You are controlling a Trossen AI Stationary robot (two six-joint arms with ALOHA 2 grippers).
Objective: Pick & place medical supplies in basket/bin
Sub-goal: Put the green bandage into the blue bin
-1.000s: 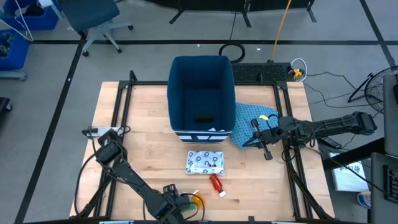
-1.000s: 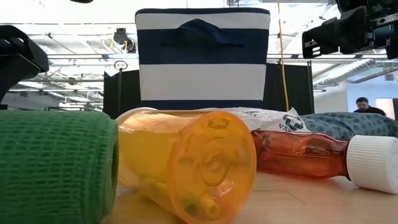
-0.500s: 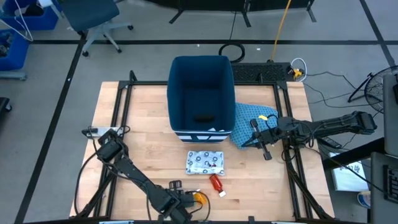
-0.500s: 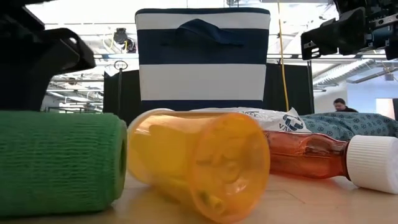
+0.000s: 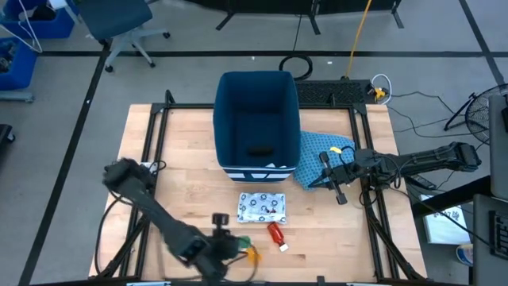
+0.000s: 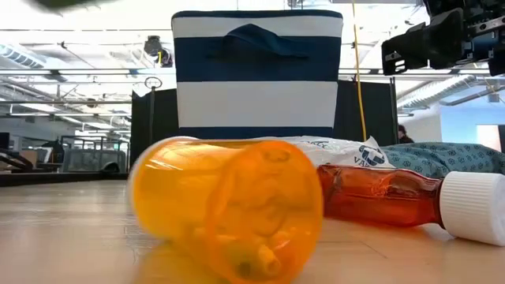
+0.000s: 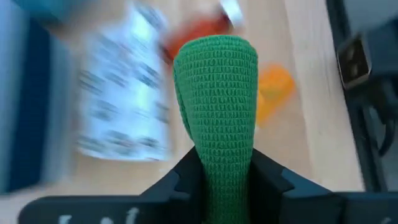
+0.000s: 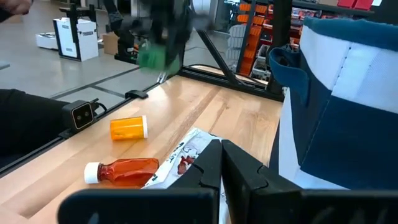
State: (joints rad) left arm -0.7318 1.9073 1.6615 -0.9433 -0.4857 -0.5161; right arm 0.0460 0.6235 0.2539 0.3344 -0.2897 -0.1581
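left arm: smeared by motion from above, so the left gripper (image 5: 226, 245) is hard to make out
packet (image 7: 124, 93): just a blurry smear on the left wrist cam
red bottle (image 6: 394, 197): cap cut off at the right edge, low cam

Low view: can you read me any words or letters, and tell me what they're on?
"VI": the start of a dark word beside a round logo on the white packet; the red bottle hides the rest.
Smaller print higher up on the white packet: too small to read.
Orange vial, red bottle and bin: no writing shows.
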